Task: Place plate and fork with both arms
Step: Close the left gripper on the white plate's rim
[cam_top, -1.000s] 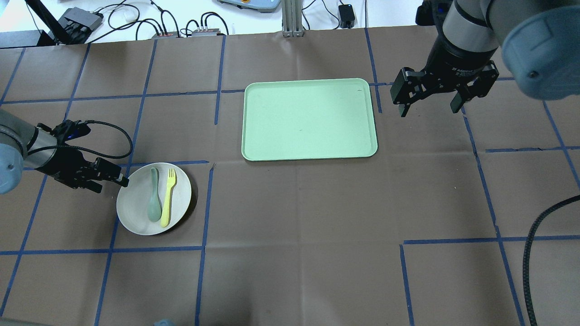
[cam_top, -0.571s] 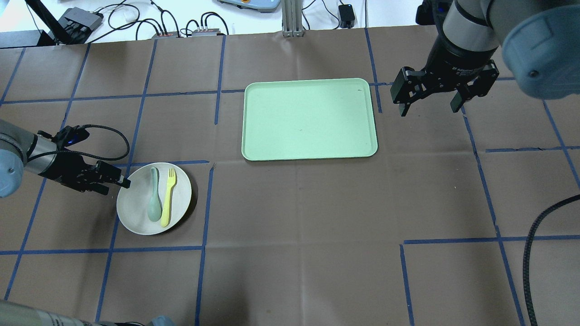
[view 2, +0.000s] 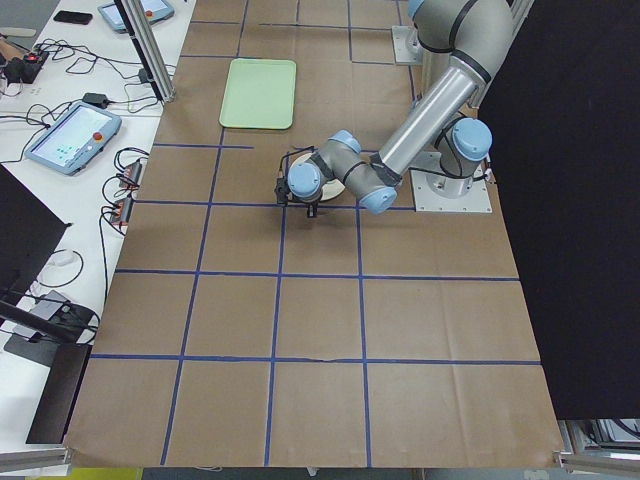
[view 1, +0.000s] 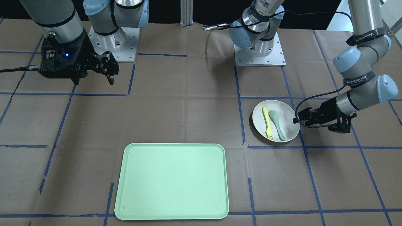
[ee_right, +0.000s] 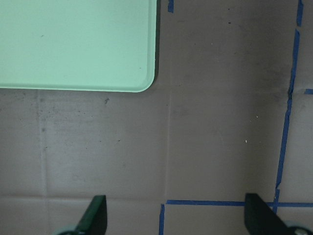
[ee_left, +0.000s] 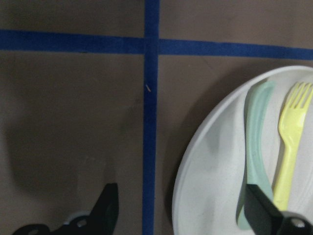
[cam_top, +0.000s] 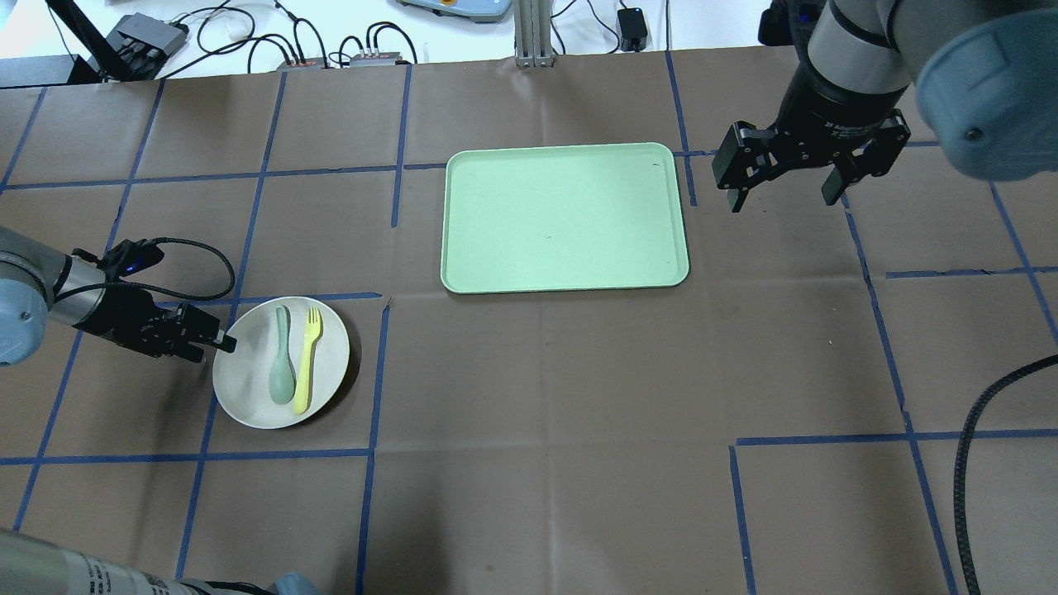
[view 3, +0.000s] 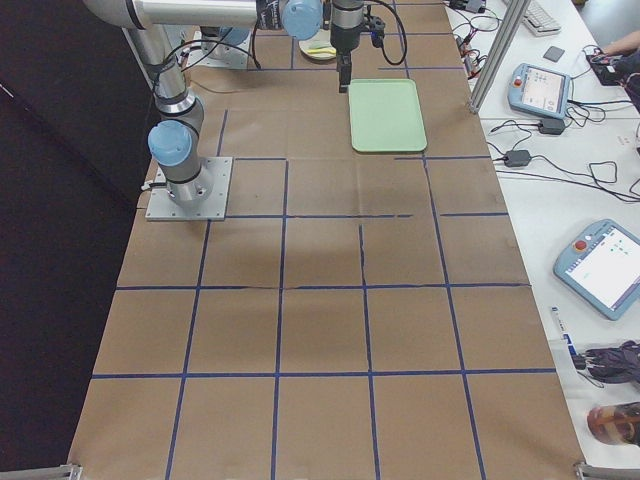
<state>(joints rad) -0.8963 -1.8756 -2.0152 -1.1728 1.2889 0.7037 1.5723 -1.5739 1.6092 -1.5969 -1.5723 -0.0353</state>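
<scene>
The off-white plate [cam_top: 248, 388] lies on the table at the near left, with the pale-yellow fork [cam_top: 307, 359] and a grey-green spoon [cam_top: 283, 355] side by side on it. My left gripper [cam_top: 213, 340] is open and level with the plate's left rim. In the left wrist view one finger [ee_left: 264, 215] is over the plate [ee_left: 210, 166] near the spoon [ee_left: 254, 147] and fork [ee_left: 291, 147], and the other finger [ee_left: 110, 205] is over the table outside the rim. My right gripper [cam_top: 788, 194] is open and empty, hovering to the right of the tray.
The mint-green tray [cam_top: 566, 216] lies at the table's middle back and is bare; its corner shows in the right wrist view [ee_right: 73, 44]. Blue tape lines cross the brown table cover. Cables and boxes lie beyond the far edge. A black cable [cam_top: 967, 463] hangs at the near right.
My left gripper has shifted slightly towards the robot along the plate's left rim and turned a little. The right gripper has barely moved. Plate, fork and spoon have not moved.
</scene>
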